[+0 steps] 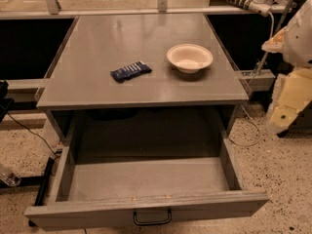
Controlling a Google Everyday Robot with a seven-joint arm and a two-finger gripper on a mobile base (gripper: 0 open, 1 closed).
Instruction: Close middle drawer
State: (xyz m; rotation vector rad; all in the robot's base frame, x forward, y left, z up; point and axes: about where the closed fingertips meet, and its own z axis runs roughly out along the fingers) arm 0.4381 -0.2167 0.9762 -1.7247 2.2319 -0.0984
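one wide grey drawer (87,211) stands pulled far out from under the worktop (97,57), its black handle (152,218) at mid-front. on the worktop sit a pale bowl (189,57) and, to its left and apart from it, a dark blue packet (130,71). the end effector (287,104) hangs at the right edge, beside the worktop and apart from the drawer; it is open.

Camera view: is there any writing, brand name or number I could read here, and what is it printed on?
No text here can be read.
On the dark blue packet lying on the countertop: pale markings, too blurred to read.
The white bowl, the middle drawer and its black handle: no text.
The end effector, at the right edge beside the countertop: no text visible.
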